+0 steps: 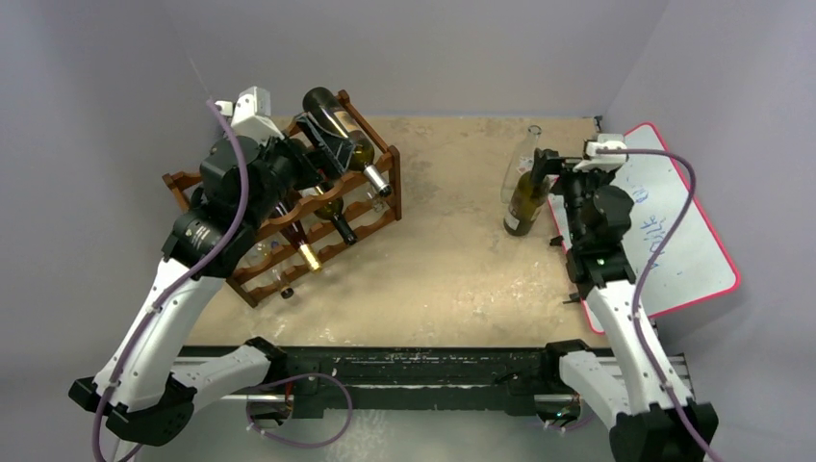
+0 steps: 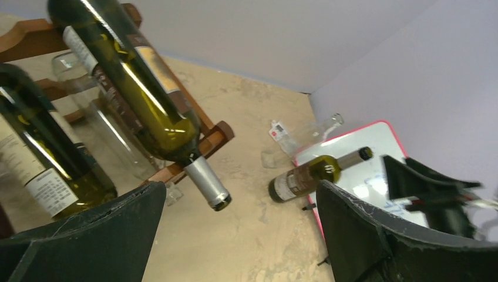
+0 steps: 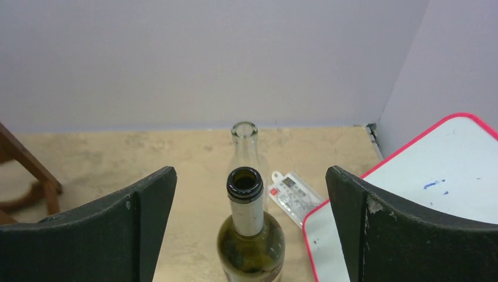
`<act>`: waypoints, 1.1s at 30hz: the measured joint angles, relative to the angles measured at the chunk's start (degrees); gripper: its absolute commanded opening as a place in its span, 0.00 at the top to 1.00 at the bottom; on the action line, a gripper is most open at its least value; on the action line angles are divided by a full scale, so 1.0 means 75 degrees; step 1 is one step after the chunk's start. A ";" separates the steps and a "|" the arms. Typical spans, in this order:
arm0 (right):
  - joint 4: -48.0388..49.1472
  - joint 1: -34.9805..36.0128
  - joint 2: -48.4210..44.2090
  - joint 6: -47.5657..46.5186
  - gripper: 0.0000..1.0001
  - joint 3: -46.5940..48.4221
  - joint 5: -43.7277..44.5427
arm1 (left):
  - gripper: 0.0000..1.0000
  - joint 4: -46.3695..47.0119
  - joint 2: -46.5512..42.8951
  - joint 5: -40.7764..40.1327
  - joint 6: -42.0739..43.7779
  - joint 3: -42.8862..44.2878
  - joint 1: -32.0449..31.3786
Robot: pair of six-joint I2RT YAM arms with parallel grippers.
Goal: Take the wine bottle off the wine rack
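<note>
The dark reddish-brown wine rack (image 1: 377,197) stands at the left of the table and holds several bottles. A dark green bottle with a silver neck (image 1: 348,135) lies tilted on its top tier; in the left wrist view this bottle (image 2: 135,82) points its neck down over the rail (image 2: 212,138). My left gripper (image 1: 310,159) is open and empty just beside it, jaws wide apart (image 2: 241,194). My right gripper (image 1: 542,168) is open, with the neck of an upright green bottle (image 3: 246,202) just ahead of its fingers and not touching them.
An upright clear bottle (image 3: 245,144) stands just behind the green one (image 1: 526,197). A red-rimmed whiteboard (image 1: 674,231) lies at the right edge, and a small white tag (image 3: 292,194) lies beside it. Other bottles (image 2: 41,153) fill the rack's lower tiers. Walls close in at the back and right.
</note>
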 measured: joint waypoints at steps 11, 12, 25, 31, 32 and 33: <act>-0.1792 0.0000 -0.1766 0.2221 0.00 0.0245 -0.0297 | 0.00 -0.1043 0.1900 -0.0828 -0.0102 0.1020 0.0361; -0.1976 0.0000 -0.1798 0.2270 0.00 0.0286 -0.0411 | 0.00 -0.1040 0.2046 -0.0775 -0.0175 0.1064 0.0501; -0.3022 0.0000 -0.2098 0.2224 0.00 0.0589 -0.0874 | 0.00 -0.0918 0.3847 0.0085 -0.0886 0.1390 0.1722; -0.3101 0.0000 -0.2104 0.2451 0.00 0.0592 -0.0790 | 0.00 -0.0825 0.4208 0.0082 -0.0959 0.1664 0.1722; -0.3121 -0.0003 -0.2075 0.2530 0.00 0.0595 -0.0766 | 0.00 -0.0787 0.4275 0.0082 -0.0988 0.1719 0.1722; -0.3144 0.0000 -0.2031 0.2655 0.00 0.0595 -0.0731 | 0.00 -0.0731 0.4345 0.0082 -0.1008 0.1769 0.1722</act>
